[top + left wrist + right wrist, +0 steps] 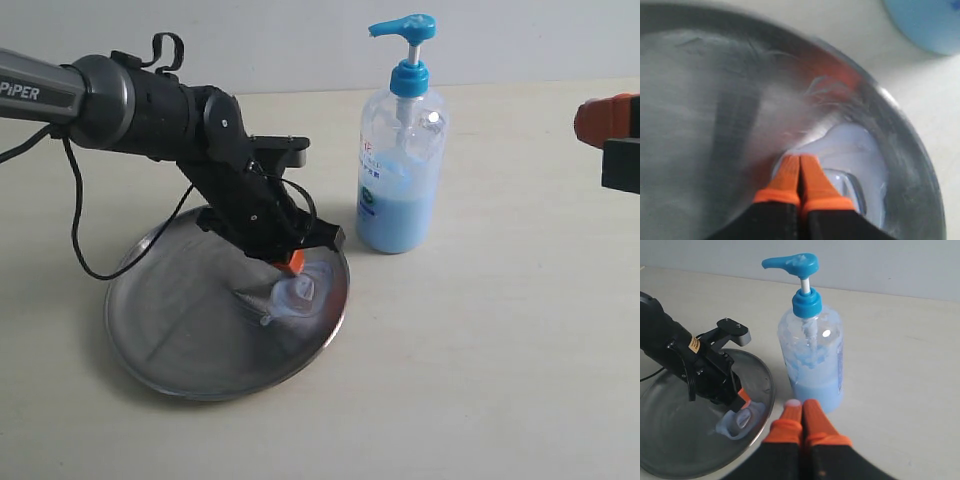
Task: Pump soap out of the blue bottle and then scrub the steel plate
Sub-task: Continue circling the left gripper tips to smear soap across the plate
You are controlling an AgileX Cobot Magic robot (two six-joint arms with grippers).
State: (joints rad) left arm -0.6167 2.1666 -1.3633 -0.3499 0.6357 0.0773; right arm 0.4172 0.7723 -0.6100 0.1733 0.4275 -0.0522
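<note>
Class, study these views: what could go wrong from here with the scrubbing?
The soap lies by the rim of the plate; strokes by the left gripper could push it onto the table.
Nothing holds the plate, so pressing near its edge might slide or tip it.
The bottle stands near the plate; a wide stroke could knock it.

The steel plate (170,350) is shiny silver-grey, smeared with swirled whitish-blue soap (305,292). The blue bottle (400,170) is clear, with a bright blue pump head (405,28) and collar, pale blue liquid and a red-and-green printed label (370,180). The left end effector (800,167) and right end effector (801,410) have orange fingertips on black bodies. The surface (500,380) is pale cream.
</note>
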